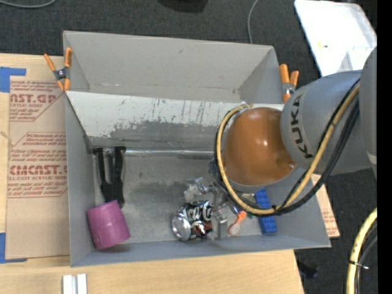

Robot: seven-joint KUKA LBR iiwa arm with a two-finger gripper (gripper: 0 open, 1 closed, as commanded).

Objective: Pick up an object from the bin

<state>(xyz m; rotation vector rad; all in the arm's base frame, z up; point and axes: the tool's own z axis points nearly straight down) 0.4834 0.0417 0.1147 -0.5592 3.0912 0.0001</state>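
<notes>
My gripper [215, 208] reaches down at the bin's front middle, below the arm's orange dome. A crushed metal can [188, 220] with red and black print lies right against the gripper's left side, near the front wall. I cannot tell whether the can is between the jaws. A blue toy brick [264, 212] lies just to the gripper's right, partly hidden by cables.
A pink cylinder [108, 224] lies in the front left corner. A black two-armed tool [109, 175] lies behind it along the left wall. The arm and its cables cover the bin's right side.
</notes>
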